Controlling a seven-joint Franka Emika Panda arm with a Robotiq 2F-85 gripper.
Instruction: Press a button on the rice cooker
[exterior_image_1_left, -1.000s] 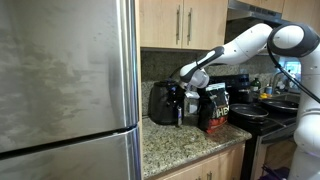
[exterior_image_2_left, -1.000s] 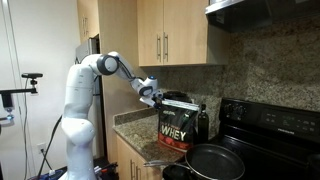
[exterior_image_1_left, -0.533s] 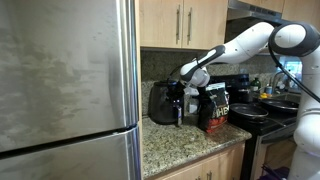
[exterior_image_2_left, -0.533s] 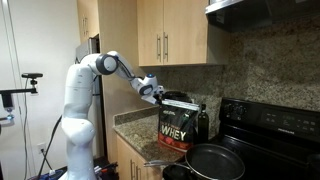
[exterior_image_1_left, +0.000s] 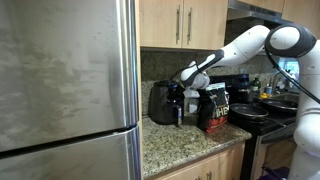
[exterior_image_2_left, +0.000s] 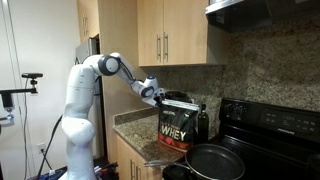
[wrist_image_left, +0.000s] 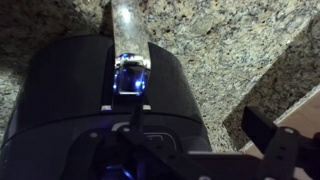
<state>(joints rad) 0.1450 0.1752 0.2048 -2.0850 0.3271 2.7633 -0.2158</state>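
The rice cooker (exterior_image_1_left: 162, 103) is black and rounded and stands on the granite counter (exterior_image_1_left: 180, 140) beside the fridge. In an exterior view it is mostly hidden behind the bag (exterior_image_2_left: 184, 100). In the wrist view its dark top (wrist_image_left: 80, 90) fills the left side, with a shiny steel bar and a blue-lit panel (wrist_image_left: 131, 78). My gripper (exterior_image_1_left: 184, 77) hovers just above the cooker's top, at the side next to the bag, and shows in both exterior views (exterior_image_2_left: 156, 95). In the wrist view one finger stands far right, so the gripper (wrist_image_left: 170, 142) looks open and empty.
A black bag with red-and-white print (exterior_image_1_left: 214, 108) (exterior_image_2_left: 175, 130) stands right beside the cooker. A black stove with pans (exterior_image_1_left: 262, 112) (exterior_image_2_left: 215, 160) lies beyond it. The steel fridge (exterior_image_1_left: 65, 90) is close on the cooker's other side. Wooden cabinets (exterior_image_1_left: 185, 22) hang overhead.
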